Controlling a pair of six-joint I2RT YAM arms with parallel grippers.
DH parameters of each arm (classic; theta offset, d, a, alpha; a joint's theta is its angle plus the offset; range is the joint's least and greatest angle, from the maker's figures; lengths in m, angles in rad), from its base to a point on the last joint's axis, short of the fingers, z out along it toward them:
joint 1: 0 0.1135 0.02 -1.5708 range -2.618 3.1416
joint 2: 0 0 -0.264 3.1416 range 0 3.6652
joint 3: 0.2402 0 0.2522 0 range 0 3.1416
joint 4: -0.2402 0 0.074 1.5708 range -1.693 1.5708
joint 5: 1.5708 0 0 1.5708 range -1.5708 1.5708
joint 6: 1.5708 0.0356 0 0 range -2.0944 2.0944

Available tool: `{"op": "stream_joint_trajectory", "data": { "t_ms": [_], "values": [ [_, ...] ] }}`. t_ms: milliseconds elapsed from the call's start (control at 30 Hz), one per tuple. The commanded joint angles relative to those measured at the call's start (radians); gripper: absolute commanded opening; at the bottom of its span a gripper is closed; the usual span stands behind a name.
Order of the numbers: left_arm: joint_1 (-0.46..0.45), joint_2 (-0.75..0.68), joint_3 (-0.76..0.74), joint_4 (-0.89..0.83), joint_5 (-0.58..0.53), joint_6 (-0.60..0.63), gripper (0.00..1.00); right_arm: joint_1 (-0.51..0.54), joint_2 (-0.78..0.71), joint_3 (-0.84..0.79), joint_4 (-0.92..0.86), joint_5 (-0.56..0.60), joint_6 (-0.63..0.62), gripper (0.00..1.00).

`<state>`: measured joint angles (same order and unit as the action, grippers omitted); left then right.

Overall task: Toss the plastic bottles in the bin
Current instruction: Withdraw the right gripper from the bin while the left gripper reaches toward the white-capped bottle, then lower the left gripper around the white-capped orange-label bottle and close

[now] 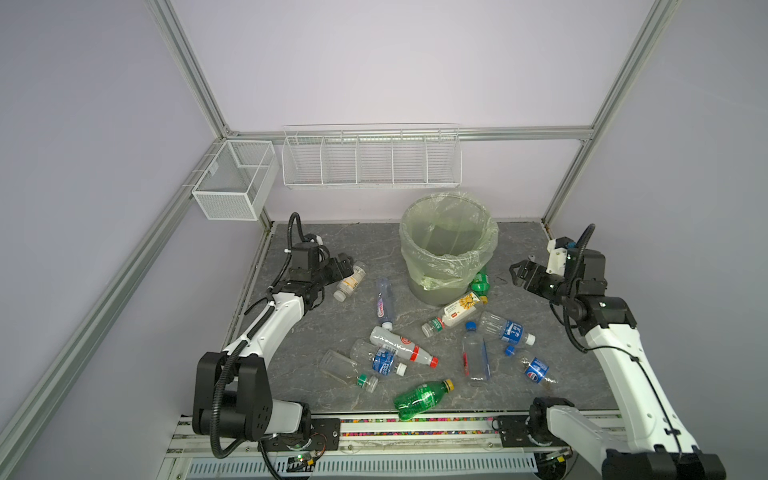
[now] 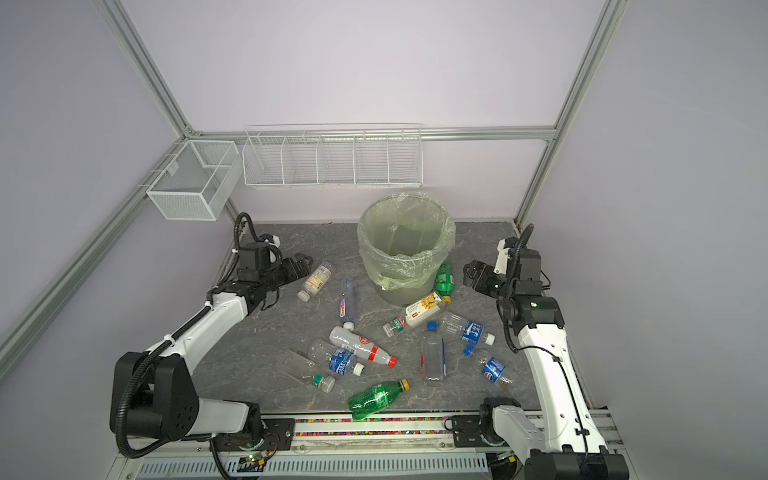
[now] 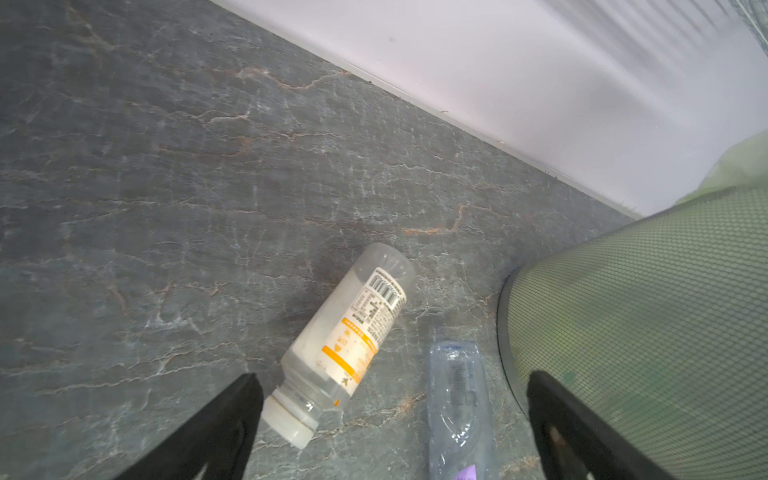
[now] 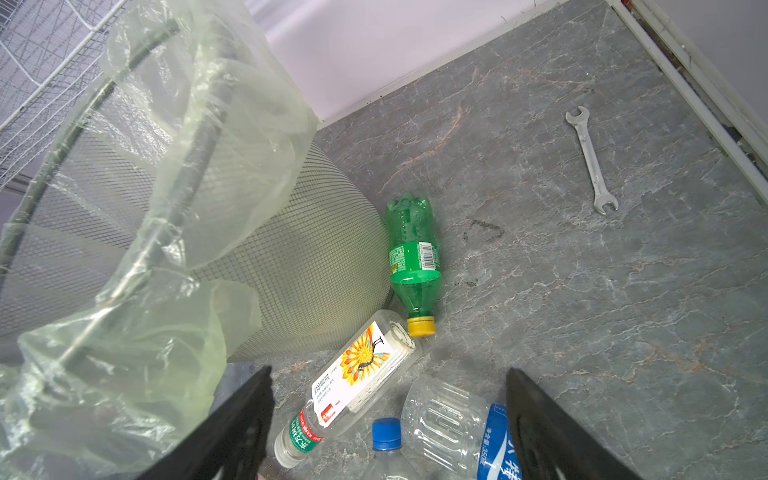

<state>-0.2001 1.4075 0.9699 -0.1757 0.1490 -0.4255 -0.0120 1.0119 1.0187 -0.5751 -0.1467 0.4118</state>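
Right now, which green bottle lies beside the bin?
The green plastic bottle at the base of the round, bag-lined grey bin; the other green bottle lies by the front rail.

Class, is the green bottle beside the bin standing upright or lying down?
Lying down. The green bottle rests lengthwise on the table, its whole side along the surface, beside the bin.

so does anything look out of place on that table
Yes: a small silver metal open-ended wrench lies on the grey marbled tabletop, apart from the nearest green plastic bottle. It is a tool, not a bottle.
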Motion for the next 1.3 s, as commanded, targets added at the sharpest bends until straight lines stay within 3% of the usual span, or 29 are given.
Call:
{"op": "stream_joint_trajectory", "data": {
  "t_ms": [0, 167, 633, 1267],
  "values": [
    [-0.036, 0.038, 0.077, -0.06, -0.049, 0.069, 0.99, -0.006, -0.031, -0.035, 0.04, -0.014, 0.023, 0.88],
    [-0.086, 0.084, 0.128, -0.099, -0.1, 0.14, 0.99, -0.006, -0.066, -0.054, 0.032, 0.031, -0.007, 0.88],
    [-0.091, 0.289, 0.225, -0.162, -0.117, 0.178, 0.99, -0.006, -0.096, -0.083, 0.003, 0.03, -0.039, 0.88],
    [-0.093, 0.399, 0.246, -0.228, -0.149, 0.195, 0.99, -0.005, -0.095, -0.066, -0.017, 0.039, -0.049, 0.88]
  ]
}}
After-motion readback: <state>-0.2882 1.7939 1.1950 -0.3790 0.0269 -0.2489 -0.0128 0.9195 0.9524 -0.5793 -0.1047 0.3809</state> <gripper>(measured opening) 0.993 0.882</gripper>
